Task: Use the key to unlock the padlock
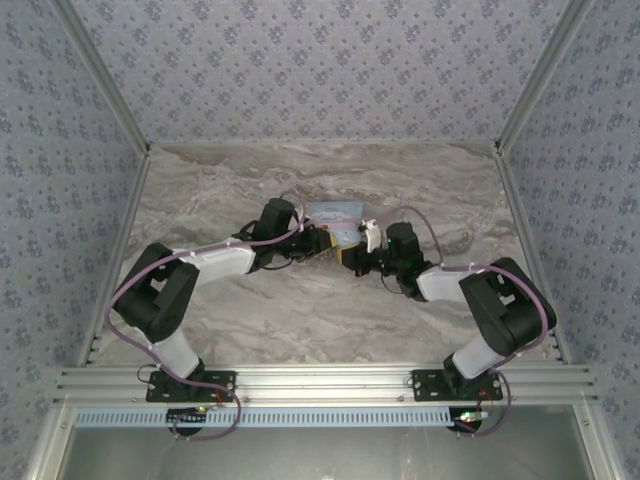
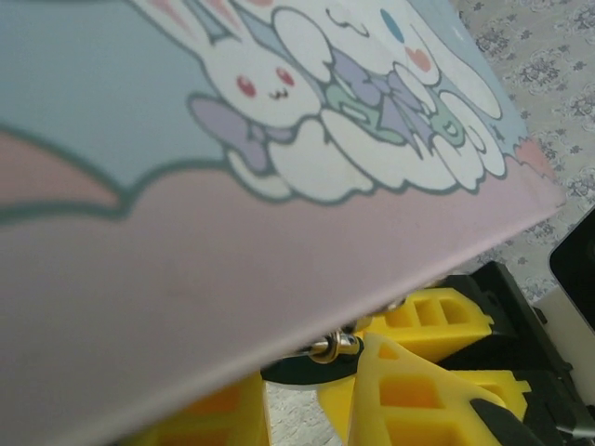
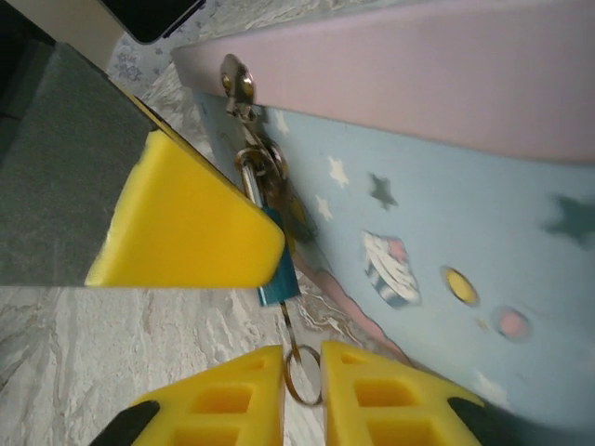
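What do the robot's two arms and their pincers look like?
Both the left arm and right arm mix white shells with chunky black joints, and a pale mauve cable loops along each. The right pincer has two bright yellow wedge-shaped fingers with hollow pockets and black backing; the left pincer matches.

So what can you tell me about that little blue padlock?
The padlock is tiny, with a blue body and a thin silvery shackle, seemingly metal. It hangs against the side of the cartoon-printed tin, from its clasp. A yellow finger hides part of it. A thin key sticks from its bottom, ring between the right hand's fingers.
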Tool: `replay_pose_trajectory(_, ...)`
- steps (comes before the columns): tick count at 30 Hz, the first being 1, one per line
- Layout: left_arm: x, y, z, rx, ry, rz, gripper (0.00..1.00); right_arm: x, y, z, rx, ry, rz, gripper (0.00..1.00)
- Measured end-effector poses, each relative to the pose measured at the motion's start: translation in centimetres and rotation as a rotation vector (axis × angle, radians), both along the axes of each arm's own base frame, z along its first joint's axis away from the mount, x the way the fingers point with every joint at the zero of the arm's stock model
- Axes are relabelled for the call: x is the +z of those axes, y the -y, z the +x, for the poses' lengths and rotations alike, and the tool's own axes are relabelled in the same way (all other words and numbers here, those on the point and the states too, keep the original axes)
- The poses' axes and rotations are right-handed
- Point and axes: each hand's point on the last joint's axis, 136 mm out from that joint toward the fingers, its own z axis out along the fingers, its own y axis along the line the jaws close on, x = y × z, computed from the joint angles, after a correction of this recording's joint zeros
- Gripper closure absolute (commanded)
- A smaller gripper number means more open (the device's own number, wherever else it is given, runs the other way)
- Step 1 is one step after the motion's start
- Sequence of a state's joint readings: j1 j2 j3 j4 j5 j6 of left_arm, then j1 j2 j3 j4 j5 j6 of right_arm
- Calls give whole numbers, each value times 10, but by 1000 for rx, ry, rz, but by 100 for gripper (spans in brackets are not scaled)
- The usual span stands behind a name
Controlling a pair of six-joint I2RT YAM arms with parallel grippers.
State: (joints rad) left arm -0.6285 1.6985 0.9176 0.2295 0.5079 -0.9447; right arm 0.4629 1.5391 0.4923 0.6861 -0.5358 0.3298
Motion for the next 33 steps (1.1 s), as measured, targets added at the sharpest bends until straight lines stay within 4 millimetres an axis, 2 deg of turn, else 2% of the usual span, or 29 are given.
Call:
replay_pose_trajectory(7,-4,-2,2,15,-16,4,85,7,14,-6,-31,6,22,61)
replay_pose_trajectory(16,-3,-1,4,37,-43,-15,85,25,8,-8,-10,5,130,53)
replay_pose_trajectory(25,-3,-1,4,49,-66,-26,85,12,-4,-1,-5,-75,155,55)
replay_pose_trajectory(33,-3,-3,6,65,-78,-29,85,6,-14,5,6,-95,149,61)
